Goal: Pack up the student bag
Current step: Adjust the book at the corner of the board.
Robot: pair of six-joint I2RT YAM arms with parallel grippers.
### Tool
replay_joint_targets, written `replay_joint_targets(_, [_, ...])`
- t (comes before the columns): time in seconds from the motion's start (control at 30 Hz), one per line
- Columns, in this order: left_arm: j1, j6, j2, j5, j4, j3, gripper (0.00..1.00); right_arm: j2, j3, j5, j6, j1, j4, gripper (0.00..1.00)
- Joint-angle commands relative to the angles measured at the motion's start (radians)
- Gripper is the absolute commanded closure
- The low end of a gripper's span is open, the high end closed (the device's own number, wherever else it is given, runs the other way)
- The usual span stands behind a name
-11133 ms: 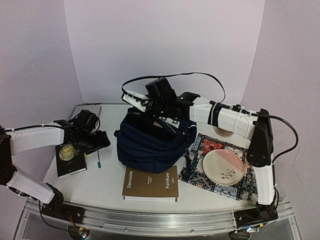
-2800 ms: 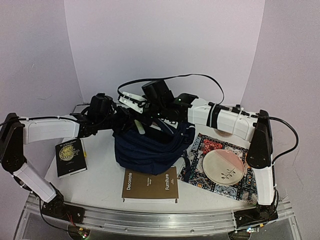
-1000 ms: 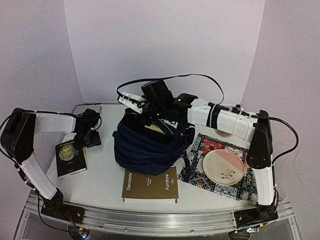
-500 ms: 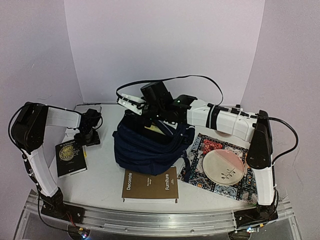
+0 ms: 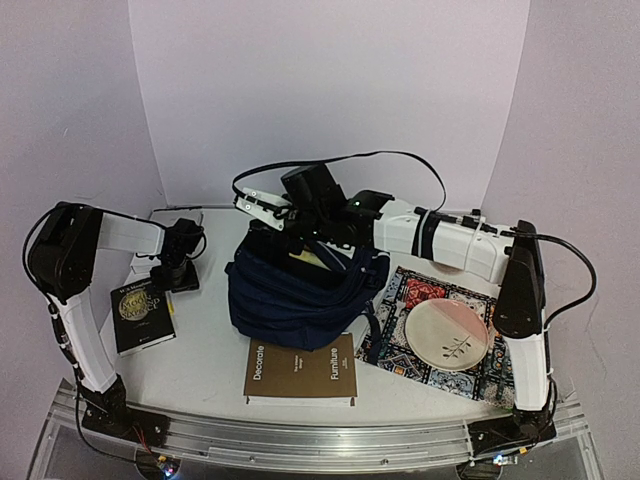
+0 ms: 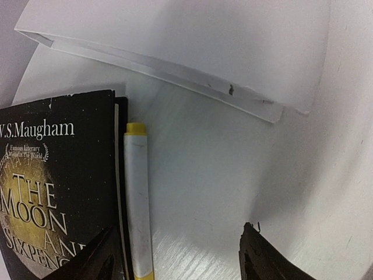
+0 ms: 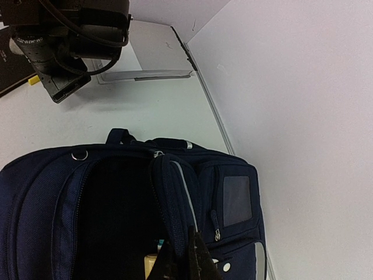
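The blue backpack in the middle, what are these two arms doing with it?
They are packing it. The right gripper is pinched shut on the rim of the student bag, holding its main pocket open. The left gripper, jaws open, hovers over a pen lying beside a black book. A brown book lies in front of the bag, not yet packed.

Fixed camera high above the near edge sees the whole table (image 5: pixel 210 352). Left wrist camera looks closely down on a black book (image 6: pixel 58 192), right wrist camera into the student bag (image 7: pixel 46 204); both also appear overhead.
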Motion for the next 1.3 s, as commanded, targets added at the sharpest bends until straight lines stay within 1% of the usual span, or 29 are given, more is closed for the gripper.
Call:
replay_joint_targets(0.0, [0.008, 0.008, 0.052, 0.125, 0.075, 0.007, 0.31, -0.031, 0.016, 0.012, -0.005, 0.009, 0.098, 1.00])
replay_joint_targets(0.13, [0.011, 0.008, 0.051, 0.178, 0.103, 0.009, 0.33, -0.029, 0.019, 0.013, -0.006, 0.009, 0.099, 1.00])
replay_joint_targets(0.23, [0.011, 0.006, 0.050, 0.190, 0.104, 0.009, 0.33, -0.032, 0.018, 0.017, -0.008, 0.009, 0.099, 1.00])
replay_joint_targets(0.33, [0.012, -0.008, 0.036, 0.212, 0.107, -0.027, 0.33, -0.037, 0.011, 0.022, -0.011, 0.010, 0.099, 1.00])
replay_joint_targets(0.5, [0.009, -0.036, -0.010, 0.339, 0.168, -0.104, 0.36, -0.030, 0.012, 0.015, -0.006, 0.010, 0.102, 1.00])
replay_joint_targets(0.57, [0.007, -0.045, -0.033, 0.368, 0.179, -0.129, 0.36, -0.026, 0.018, 0.011, -0.001, 0.010, 0.102, 1.00])
replay_joint_targets(0.63, [0.008, -0.045, -0.068, 0.359, 0.179, -0.153, 0.34, -0.028, 0.019, 0.008, 0.001, 0.009, 0.102, 1.00])
replay_joint_targets(0.73, [0.009, -0.047, -0.116, 0.306, 0.164, -0.191, 0.32, -0.032, 0.019, 0.011, -0.002, 0.010, 0.102, 1.00])
replay_joint_targets(0.97, [0.017, -0.046, -0.159, 0.204, 0.113, -0.234, 0.29, -0.040, 0.008, 0.013, -0.003, 0.010, 0.102, 1.00])
replay_joint_targets(1.17, [0.024, -0.024, -0.172, 0.120, 0.068, -0.196, 0.29, -0.044, 0.005, 0.013, -0.002, 0.010, 0.102, 1.00])
replay_joint_targets(1.27, [0.026, -0.017, -0.180, 0.120, 0.049, -0.157, 0.30, -0.044, 0.008, 0.013, -0.004, 0.009, 0.102, 1.00])
